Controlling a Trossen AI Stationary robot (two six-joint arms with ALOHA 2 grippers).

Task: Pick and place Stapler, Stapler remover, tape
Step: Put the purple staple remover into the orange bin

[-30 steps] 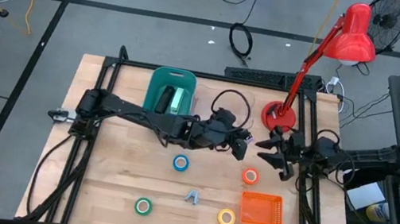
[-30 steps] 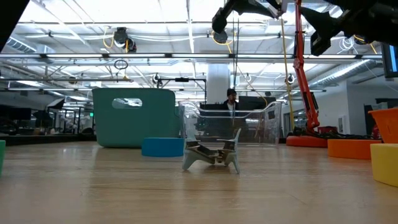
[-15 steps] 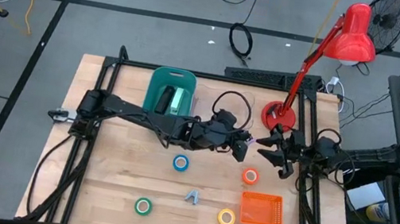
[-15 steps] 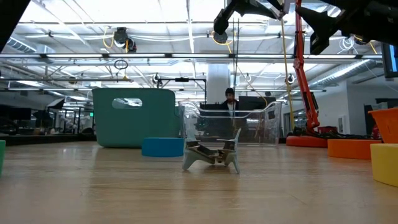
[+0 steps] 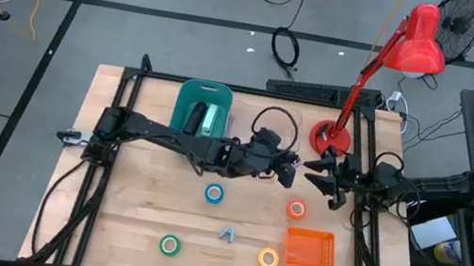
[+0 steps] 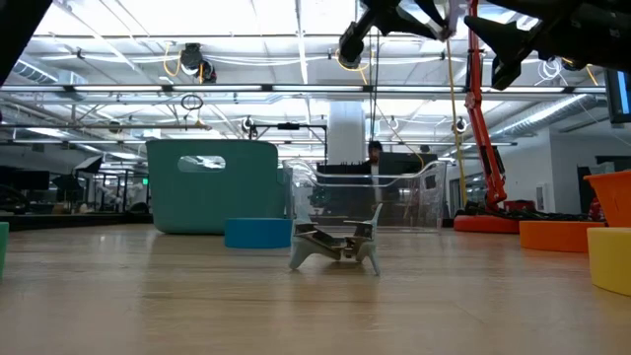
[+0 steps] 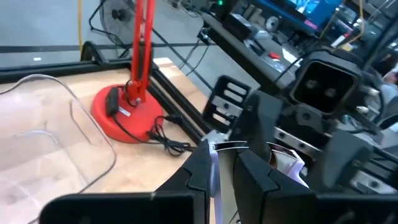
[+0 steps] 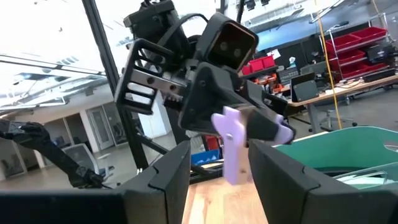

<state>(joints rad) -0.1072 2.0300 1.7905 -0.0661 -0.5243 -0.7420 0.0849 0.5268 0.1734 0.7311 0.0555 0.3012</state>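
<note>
Gripping a small lilac plastic staple remover [image 8: 231, 140], left gripper [image 5: 291, 173] sits clenched above the wooden table [image 5: 140, 204] — right gripper [image 5: 314, 175] open, facing it

On the table [image 5: 131, 202], the bin [image 5: 202, 108] sits at the back with the lamp [image 5: 332, 137] to its right. 2 tape rolls [image 5: 215, 194] [image 5: 296, 209] lie mid-table; nearer the front, the staple remover [image 5: 227, 235] lies between 2 more rolls [image 5: 169, 245] [image 5: 269, 258], just left of the basket [image 5: 308, 248]. The left end effector [image 5: 289, 173] and right end effector [image 5: 314, 175] meet above the middle.
</note>
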